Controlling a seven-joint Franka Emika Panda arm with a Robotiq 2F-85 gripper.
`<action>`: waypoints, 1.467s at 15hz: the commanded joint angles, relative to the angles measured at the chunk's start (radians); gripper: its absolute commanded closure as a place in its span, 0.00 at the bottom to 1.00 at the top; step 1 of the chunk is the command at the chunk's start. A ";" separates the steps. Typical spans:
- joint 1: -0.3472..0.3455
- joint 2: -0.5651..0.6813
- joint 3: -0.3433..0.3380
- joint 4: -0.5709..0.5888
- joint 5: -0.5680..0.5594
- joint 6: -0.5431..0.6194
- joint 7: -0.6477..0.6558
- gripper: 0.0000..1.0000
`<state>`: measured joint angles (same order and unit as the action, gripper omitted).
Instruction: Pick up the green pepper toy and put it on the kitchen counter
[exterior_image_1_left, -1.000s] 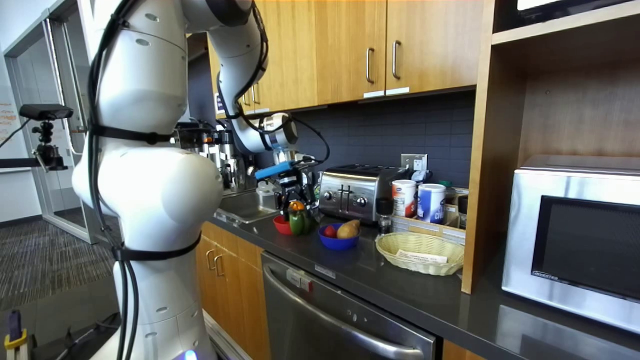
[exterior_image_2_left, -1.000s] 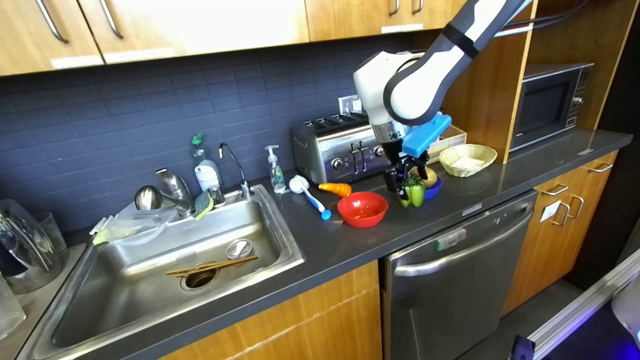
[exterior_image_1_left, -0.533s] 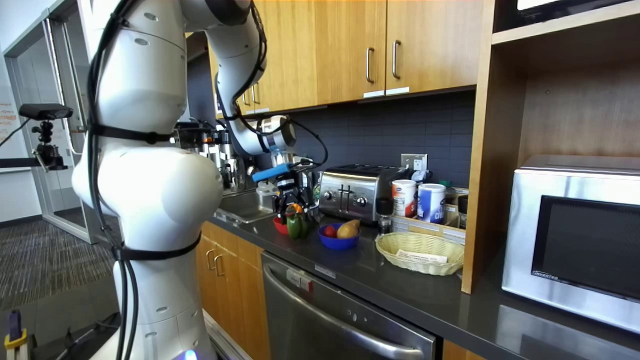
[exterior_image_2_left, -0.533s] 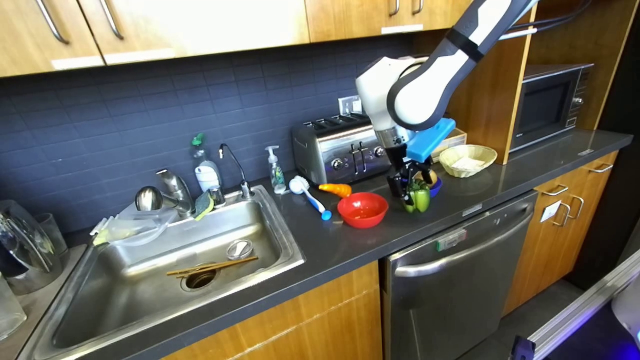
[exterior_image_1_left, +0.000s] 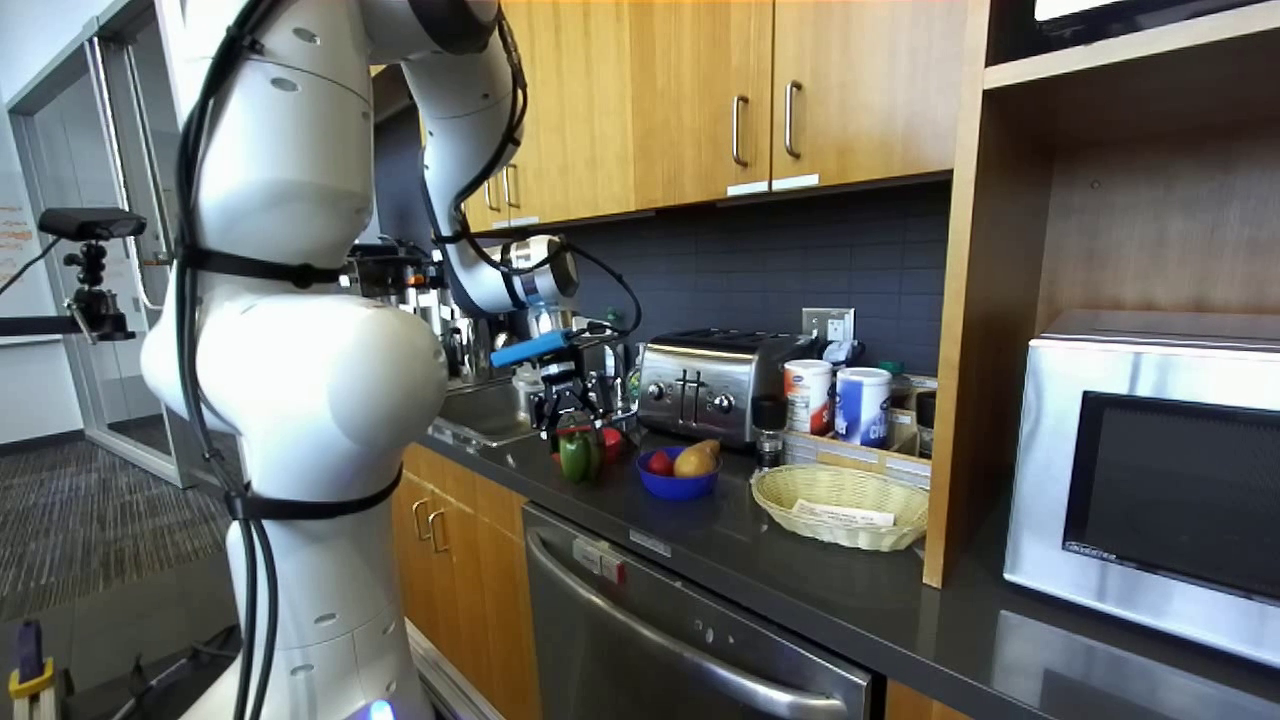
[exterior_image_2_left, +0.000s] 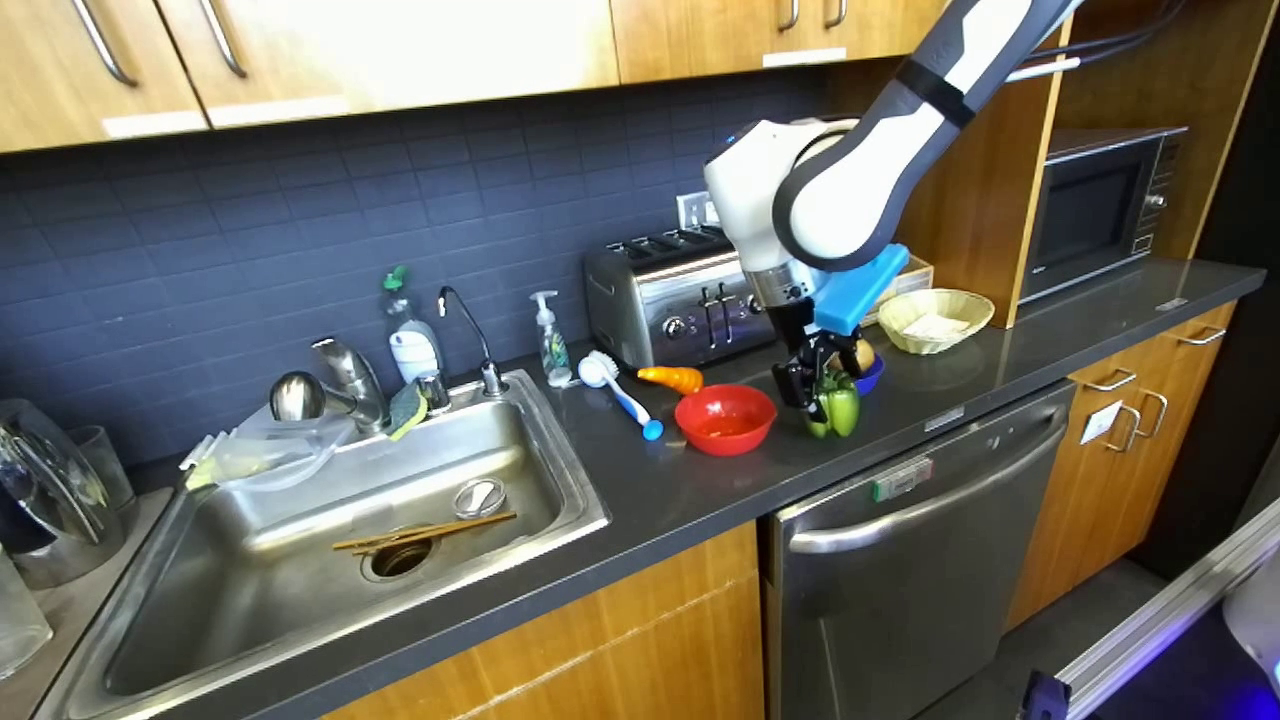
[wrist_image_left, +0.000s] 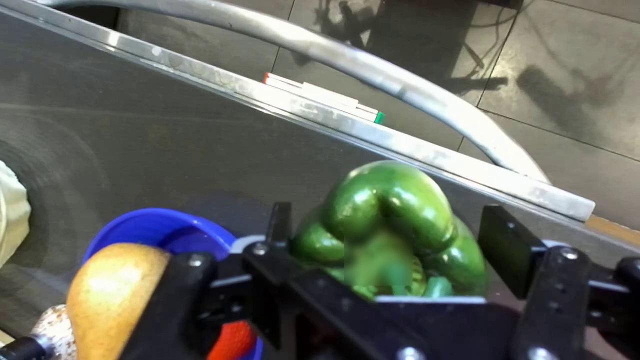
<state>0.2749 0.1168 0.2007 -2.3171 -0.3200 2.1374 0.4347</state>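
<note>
The dark surface (exterior_image_2_left: 640, 505) slants across an exterior view, and the steel sink (exterior_image_2_left: 270, 600) fills the lower left of that frame, thin wooden sticks (exterior_image_2_left: 445, 527) and a small round shiny piece (exterior_image_2_left: 480, 498) lying in it. Right of centre in an exterior view, a low box (exterior_image_1_left: 850, 458) holds two canisters (exterior_image_1_left: 808, 395), and just below it a pale woven basket (exterior_image_1_left: 840, 537) carries a white slip (exterior_image_1_left: 845, 514). At the bottom of the wrist view the gripper (wrist_image_left: 389, 225) stands with its jaws wide, clasping the green pepper toy (wrist_image_left: 387, 195) between them. The red bowl (exterior_image_2_left: 725, 442) sits right of centre in an exterior view, just left of the green pepper toy. The blue bowl (wrist_image_left: 155, 222), lower left in the wrist view, holds a tan pear (wrist_image_left: 115, 295) and a red piece (wrist_image_left: 232, 340) partly hidden by the gripper. The green pepper toy shows right of centre there; whether it touches the surface cannot be told.
</note>
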 joint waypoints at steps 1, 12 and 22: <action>0.012 -0.007 0.015 0.000 -0.013 0.011 -0.022 0.32; -0.002 0.005 0.008 0.007 -0.010 0.059 -0.075 0.32; -0.012 0.032 -0.002 0.017 -0.010 0.069 -0.103 0.32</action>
<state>0.2641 0.1368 0.2029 -2.3130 -0.3240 2.2003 0.3502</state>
